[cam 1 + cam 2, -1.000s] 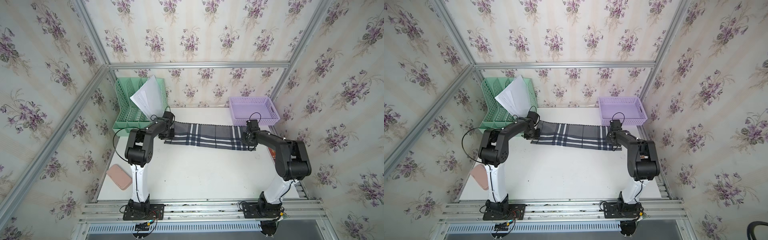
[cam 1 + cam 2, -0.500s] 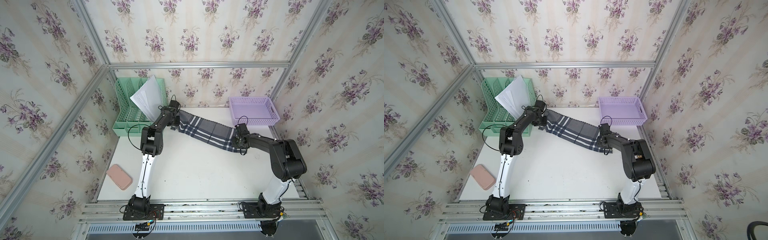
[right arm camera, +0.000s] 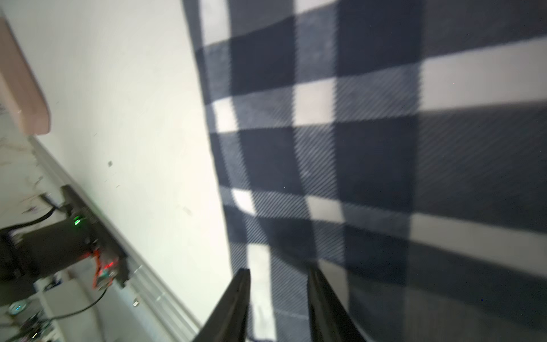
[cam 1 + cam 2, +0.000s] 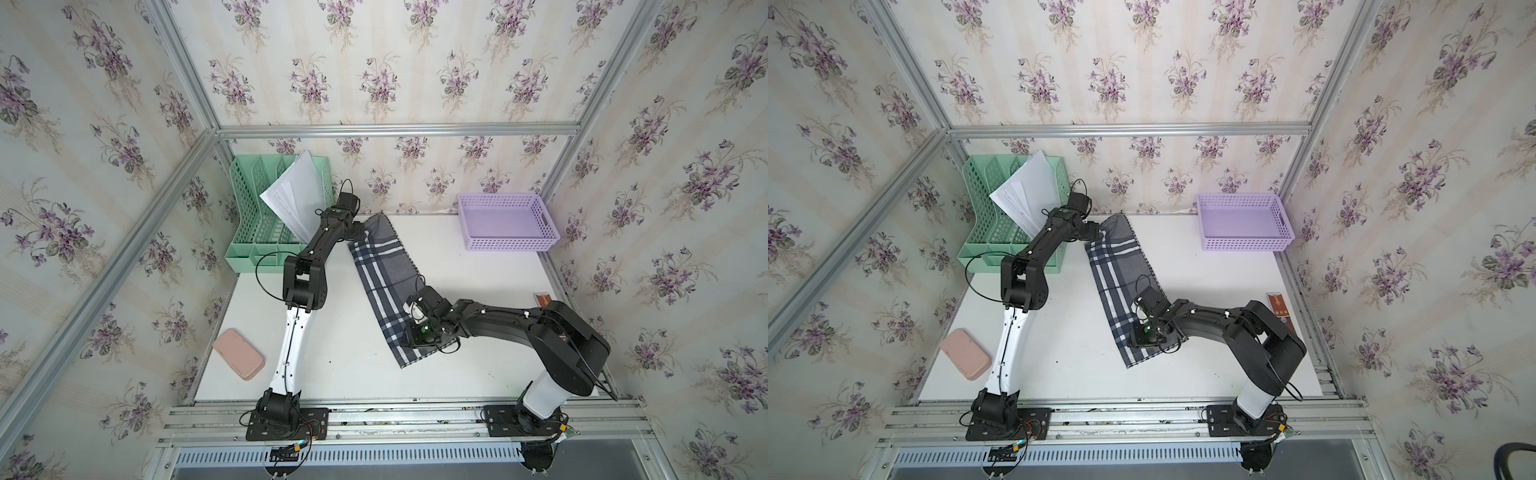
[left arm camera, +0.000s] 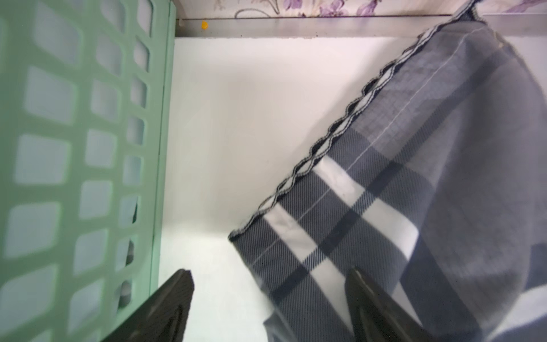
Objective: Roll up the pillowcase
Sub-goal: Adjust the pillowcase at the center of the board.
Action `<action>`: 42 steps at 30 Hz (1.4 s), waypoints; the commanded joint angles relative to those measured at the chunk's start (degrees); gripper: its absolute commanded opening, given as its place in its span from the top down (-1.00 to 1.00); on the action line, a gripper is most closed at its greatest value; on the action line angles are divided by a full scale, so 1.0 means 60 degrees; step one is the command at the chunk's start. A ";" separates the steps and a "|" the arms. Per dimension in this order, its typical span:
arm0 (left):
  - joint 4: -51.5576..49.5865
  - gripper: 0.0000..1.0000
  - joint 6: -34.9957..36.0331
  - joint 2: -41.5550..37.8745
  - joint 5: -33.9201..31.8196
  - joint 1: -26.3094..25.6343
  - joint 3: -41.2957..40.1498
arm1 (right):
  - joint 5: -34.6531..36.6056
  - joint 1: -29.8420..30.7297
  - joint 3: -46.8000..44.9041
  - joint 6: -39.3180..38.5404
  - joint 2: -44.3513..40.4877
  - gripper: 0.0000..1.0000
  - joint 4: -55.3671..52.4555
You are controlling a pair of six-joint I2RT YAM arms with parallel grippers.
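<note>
Grey plaid, flat: stretches the pillowcase (image 4: 382,274) between the table's (image 4: 478,353) far and near edges, apparently for rolling lengthwise. Shows left gripper (image 5: 268,274) spread wide at far end, right gripper (image 3: 278,271) parted over near end.

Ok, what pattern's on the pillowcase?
The pillowcase is grey with navy and white plaid and a dark stitched edge; clearest in the left wrist view.
</note>
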 commanded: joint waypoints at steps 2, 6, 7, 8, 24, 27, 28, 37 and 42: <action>-0.0183 -0.90 -0.0243 -0.1250 0.0253 -0.0048 -0.0998 | 0.0290 -0.0374 0.1064 -0.0479 -0.0384 -0.04 -0.0868; 0.0384 -0.88 -0.0719 -0.3026 0.0373 -0.0167 -0.3627 | 0.0354 -0.1592 0.1063 -0.0640 -0.0967 -0.05 -0.0557; 0.0604 -0.86 -0.0863 -0.3466 0.0410 -0.0220 -0.4359 | 0.0524 -0.2017 0.0947 -0.0579 -0.1118 -0.07 -0.0431; 0.0846 -0.86 -0.0999 -0.3839 0.0480 -0.0272 -0.5059 | 0.0769 -0.2492 0.0803 -0.0521 -0.1200 -0.07 -0.0382; 0.1316 -0.40 -0.0679 -0.2698 0.1005 -0.1191 -0.5636 | 0.1195 -0.4463 -0.0889 -0.1040 -0.0883 0.00 0.0552; 0.1200 -0.37 -0.0490 -0.2026 0.1325 -0.1295 -0.4800 | 0.0987 -0.4171 -0.1373 -0.1113 -0.0770 0.00 0.0787; 0.1134 -0.37 -0.0452 -0.1839 0.1385 -0.1319 -0.4490 | 0.0899 -0.4053 -0.1487 -0.1114 -0.0676 0.01 0.0848; 0.0742 -0.43 -0.0035 -0.0354 0.2100 -0.1460 -0.1831 | -0.0173 -0.2383 -0.2002 -0.0752 -0.0340 0.08 0.1764; 0.0091 -0.62 -0.0038 -0.0661 0.1681 -0.1470 -0.1577 | 0.0137 -0.2036 -0.1619 -0.0837 -0.0791 -0.03 0.1397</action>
